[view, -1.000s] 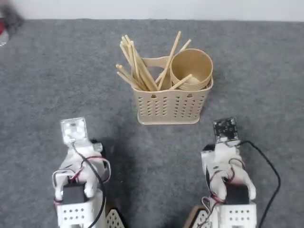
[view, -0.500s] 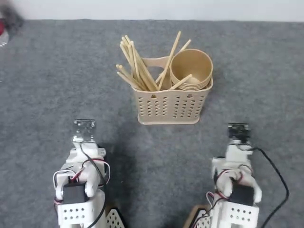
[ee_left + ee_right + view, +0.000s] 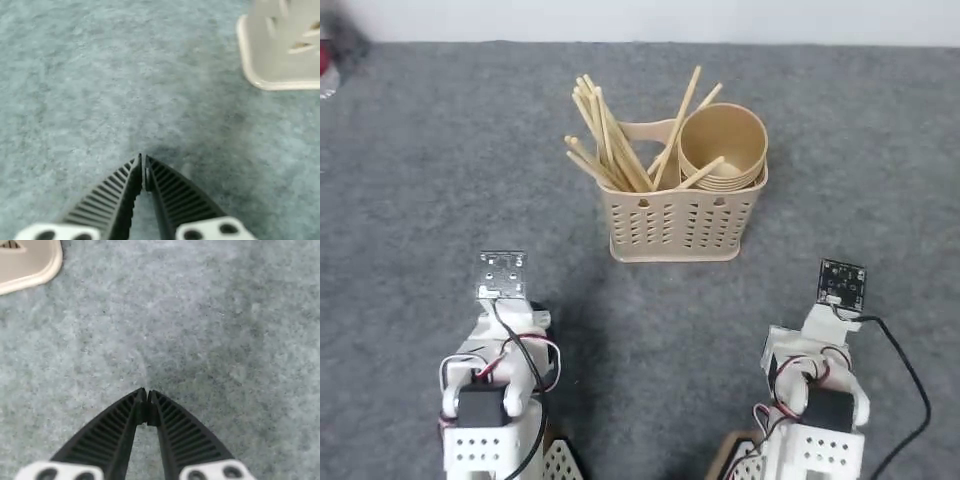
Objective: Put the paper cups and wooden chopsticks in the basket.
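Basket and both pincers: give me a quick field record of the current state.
basket: upright on grey mat, ahead of both arms
paper cups: stacked inside basket, on the right arm's side
wooden chopsticks: standing tilted inside basket, mostly on the left arm's side, a few by the cups
left pincer: shut, holding nothing, above bare mat
right pincer: shut, holding nothing, above bare mat

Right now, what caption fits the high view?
Paper cups and wooden chopsticks stand together in the basket on the grey mat.
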